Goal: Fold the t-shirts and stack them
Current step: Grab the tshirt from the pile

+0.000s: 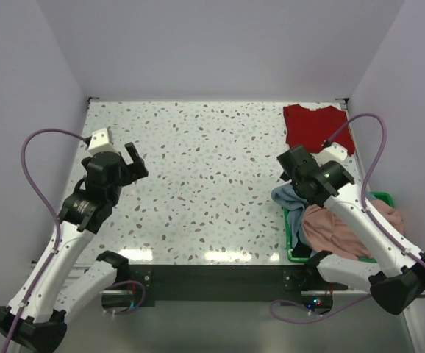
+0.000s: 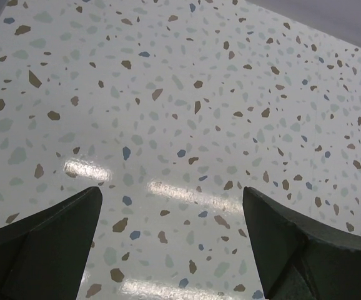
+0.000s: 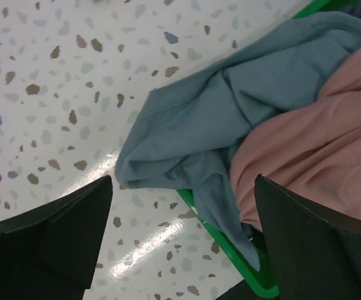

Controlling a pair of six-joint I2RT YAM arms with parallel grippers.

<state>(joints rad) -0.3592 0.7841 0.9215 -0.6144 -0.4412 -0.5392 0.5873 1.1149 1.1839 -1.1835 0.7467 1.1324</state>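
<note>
The speckled table (image 1: 212,184) bears a green basket (image 1: 292,254) near right, holding the salmon-pink t-shirt (image 1: 337,232), with the blue-grey t-shirt (image 3: 230,112) spilling over its rim. The red t-shirt (image 1: 317,126) lies flat, far right. Both grippers gape empty — left gripper (image 2: 171,206) over tabletop, right gripper (image 3: 183,187) above blue-grey cloth.

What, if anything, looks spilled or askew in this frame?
The blue-grey t-shirt spills over the rim of the green basket onto the table; the pink t-shirt is heaped inside. Nothing else stands out.

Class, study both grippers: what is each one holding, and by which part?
Nothing is held. The left gripper is open above the table; the right gripper is open above the blue-grey t-shirt hanging out of the green basket.
</note>
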